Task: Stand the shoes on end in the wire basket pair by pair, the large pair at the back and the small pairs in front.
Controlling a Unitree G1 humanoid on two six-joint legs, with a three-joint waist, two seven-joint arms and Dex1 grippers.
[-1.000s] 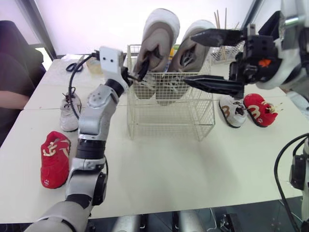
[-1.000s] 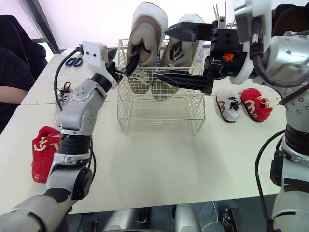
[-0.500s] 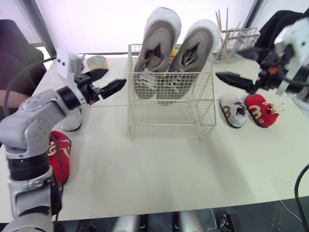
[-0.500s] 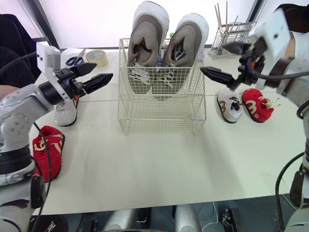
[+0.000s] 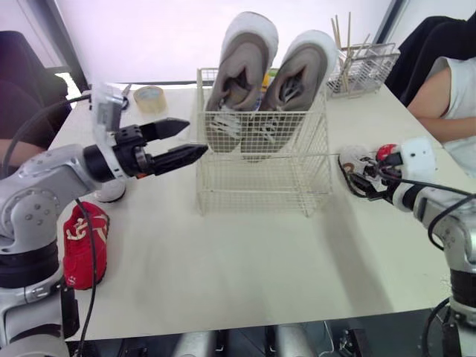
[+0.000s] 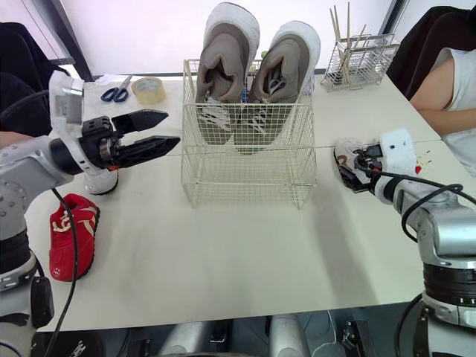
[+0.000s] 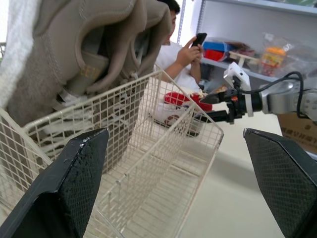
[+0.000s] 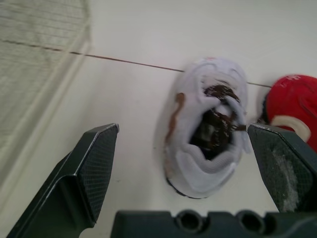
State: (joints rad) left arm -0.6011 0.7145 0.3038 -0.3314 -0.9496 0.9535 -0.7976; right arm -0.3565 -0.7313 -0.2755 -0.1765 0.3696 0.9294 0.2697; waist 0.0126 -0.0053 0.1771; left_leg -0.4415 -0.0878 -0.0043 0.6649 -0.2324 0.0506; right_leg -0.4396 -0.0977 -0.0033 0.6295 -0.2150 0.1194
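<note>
Drew left pincer [image 5: 195, 136] back from basket [image 5: 260, 178], now open beside it; lowered right pincer [image 8: 182, 131] to white shoe [image 8: 205, 136].

The left arm [image 6: 33, 160] hides most of the small white shoe [image 6: 102, 183] behind it.

The left arm [image 5: 37, 193] and right arm [image 6: 446, 230] are silver-grey shells with black joints and looping black cables [image 5: 95, 268]; white blocks [image 5: 106, 108] cap the wrists. Black fingers [image 7: 74, 183] have cross-hatched pads.
</note>
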